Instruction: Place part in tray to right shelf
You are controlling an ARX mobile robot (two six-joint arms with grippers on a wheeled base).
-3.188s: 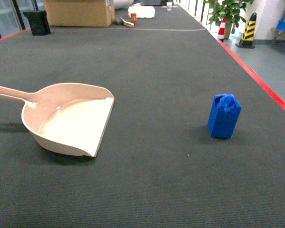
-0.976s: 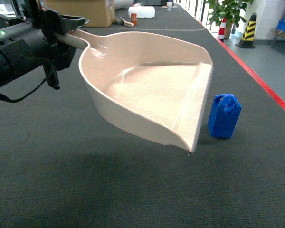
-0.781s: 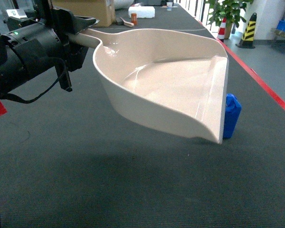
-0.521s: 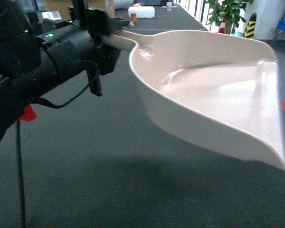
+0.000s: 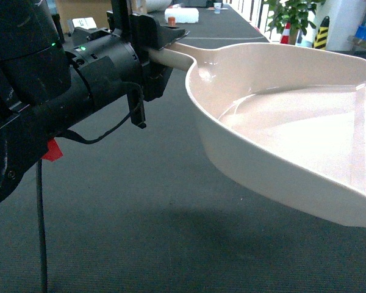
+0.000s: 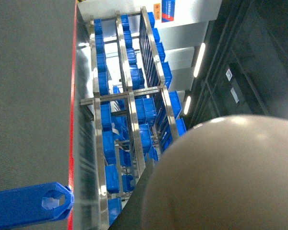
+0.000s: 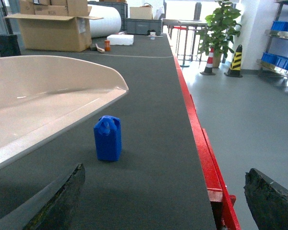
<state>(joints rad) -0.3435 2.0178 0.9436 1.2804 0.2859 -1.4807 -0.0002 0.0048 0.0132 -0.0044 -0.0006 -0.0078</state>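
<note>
My left gripper (image 5: 161,46) is clamped on the long handle of the tray (image 5: 293,131), holding the pale scoop up off the dark table (image 5: 140,232) with its bowl stretched out to the right, filling the right half of the head view. From my left wrist, the tray's rounded back (image 6: 221,177) blocks the lower right corner. My right gripper (image 7: 165,191) hangs spread wide, its two dark fingers (image 7: 62,194) at the bottom corners of the right wrist view, nothing between them.

The part (image 7: 108,138) stands upright on the table, just beside and below the tray's flat front edge, near the table's red right border (image 7: 201,139). Past that border stand steel racks of blue crates (image 6: 105,86). At the table's far end sits a cardboard box (image 7: 55,31).
</note>
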